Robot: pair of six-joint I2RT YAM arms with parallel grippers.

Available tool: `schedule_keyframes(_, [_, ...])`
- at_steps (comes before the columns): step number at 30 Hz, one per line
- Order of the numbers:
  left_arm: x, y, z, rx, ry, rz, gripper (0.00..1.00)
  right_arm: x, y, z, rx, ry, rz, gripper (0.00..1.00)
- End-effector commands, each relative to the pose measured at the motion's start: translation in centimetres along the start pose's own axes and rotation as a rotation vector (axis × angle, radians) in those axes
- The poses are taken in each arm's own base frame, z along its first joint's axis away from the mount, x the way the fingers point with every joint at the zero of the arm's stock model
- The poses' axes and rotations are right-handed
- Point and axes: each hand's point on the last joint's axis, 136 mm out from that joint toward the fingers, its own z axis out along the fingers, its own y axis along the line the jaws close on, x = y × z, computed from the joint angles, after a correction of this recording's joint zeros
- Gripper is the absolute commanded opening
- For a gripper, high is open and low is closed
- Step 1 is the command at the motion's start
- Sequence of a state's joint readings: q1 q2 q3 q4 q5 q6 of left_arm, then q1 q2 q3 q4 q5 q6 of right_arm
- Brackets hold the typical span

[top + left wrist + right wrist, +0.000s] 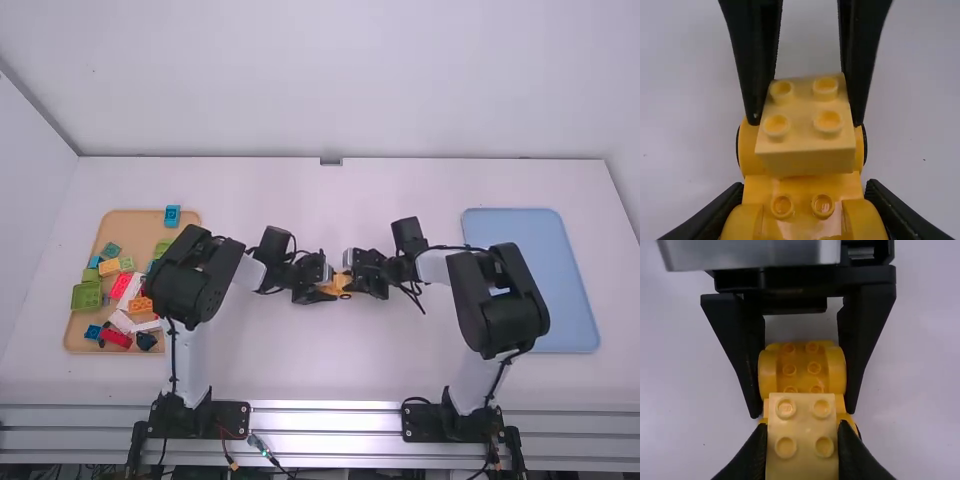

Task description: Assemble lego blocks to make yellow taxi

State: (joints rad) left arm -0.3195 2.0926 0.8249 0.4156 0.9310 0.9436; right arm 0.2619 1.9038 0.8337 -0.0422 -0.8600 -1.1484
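Observation:
My left gripper (324, 284) and right gripper (359, 272) meet mid-table around the yellow-orange car body (334, 286). In the left wrist view, my left gripper (804, 190) is shut on the sides of that body (802, 187), which has curved flanks and studs. The right gripper's fingers pinch a pale yellow brick (807, 122) over the wheeled end. The right wrist view has my right gripper (802, 427) shut on this pale brick (803, 435), four studs visible, overlapping the car body (802, 367). Whether brick and body are joined is hidden.
At the left, a tan tray (75, 342) holds several loose bricks in green, red, white, blue and orange. A blue brick (172, 215) lies at its far edge. A light blue tray (530, 280) lies at the right, beside the right arm.

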Motion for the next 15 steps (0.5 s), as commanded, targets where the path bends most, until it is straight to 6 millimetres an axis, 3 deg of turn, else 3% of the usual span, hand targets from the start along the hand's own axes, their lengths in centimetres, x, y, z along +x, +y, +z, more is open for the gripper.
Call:
schedule_keyframes(1, [3.14,-0.53,0.29,-0.013,0.096,-0.029,0.45,1.04,-0.31,0.22,0.013,0.045,0.004,0.16])
schedule_keyframes(10, [3.32,-0.82,0.29,-0.003,0.103,-0.043,0.41,1.15,-0.54,0.22,0.023,0.054,-0.005,0.18])
schedule_keyframes(11, [3.33,-0.81,0.29,-0.003,0.103,-0.043,0.42,1.18,-0.56,0.22,0.024,0.055,-0.004,0.22])
schedule_keyframes(13, [3.31,-0.78,0.28,-0.004,0.102,-0.042,0.43,1.17,-0.54,0.23,0.023,0.055,-0.001,0.46])
schedule_keyframes(14, [3.31,-0.78,0.28,-0.004,0.102,-0.042,0.43,1.16,-0.55,0.22,0.024,0.054,-0.001,0.47])
schedule_keyframes(15, [3.33,-0.80,0.28,-0.004,0.103,-0.042,0.43,1.00,-0.50,0.23,0.020,0.045,-0.002,0.55])
